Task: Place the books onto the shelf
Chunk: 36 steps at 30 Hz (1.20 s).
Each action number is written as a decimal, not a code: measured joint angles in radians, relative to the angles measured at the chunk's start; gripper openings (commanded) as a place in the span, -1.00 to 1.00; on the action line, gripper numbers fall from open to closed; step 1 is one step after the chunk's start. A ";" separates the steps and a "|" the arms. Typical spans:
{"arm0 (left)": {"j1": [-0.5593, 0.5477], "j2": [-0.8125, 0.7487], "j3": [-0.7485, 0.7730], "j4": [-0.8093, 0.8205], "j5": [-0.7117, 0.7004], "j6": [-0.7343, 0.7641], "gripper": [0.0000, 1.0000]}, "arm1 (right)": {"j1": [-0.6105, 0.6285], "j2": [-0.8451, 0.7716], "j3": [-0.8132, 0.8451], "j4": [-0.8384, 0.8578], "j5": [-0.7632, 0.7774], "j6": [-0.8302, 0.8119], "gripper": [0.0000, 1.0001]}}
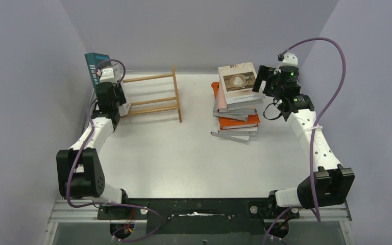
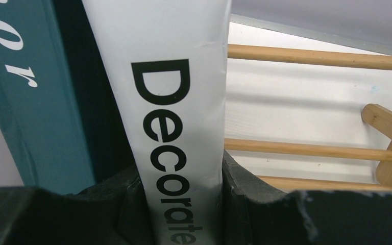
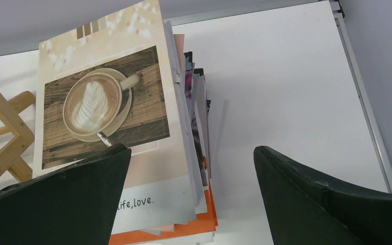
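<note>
My left gripper (image 2: 184, 204) is shut on the spine of the white "Decorate" book (image 2: 178, 102), held upright at the left end of the wooden shelf (image 1: 153, 97). The teal "Humor" book (image 2: 30, 102) stands just to its left, with a dark gap between them. Seen from the top, the left gripper (image 1: 116, 99) sits against the shelf's left end. The other books lie in a skewed stack (image 1: 237, 107), with a coffee-cup cover (image 3: 107, 102) on top and an orange book (image 3: 184, 229) lower down. My right gripper (image 3: 190, 153) is open, straddling the stack's right edge above the top book.
The shelf's slats (image 2: 311, 56) run off to the right of the held book, ending at an upright post (image 1: 176, 94). Grey walls enclose the white table (image 1: 184, 153) on three sides. A metal rail (image 3: 367, 112) edges the table to the right of the stack.
</note>
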 measured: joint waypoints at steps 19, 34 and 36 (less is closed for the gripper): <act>0.005 -0.098 0.078 -0.100 -0.059 -0.004 -0.02 | 0.000 0.000 -0.003 0.000 -0.014 0.006 0.96; -0.265 -0.092 0.567 -0.213 0.217 -0.254 0.20 | -0.016 0.023 0.069 -0.050 0.022 0.019 0.96; -0.350 -0.034 0.576 -0.181 0.286 -0.303 0.22 | -0.027 0.037 0.100 -0.058 0.024 0.019 0.96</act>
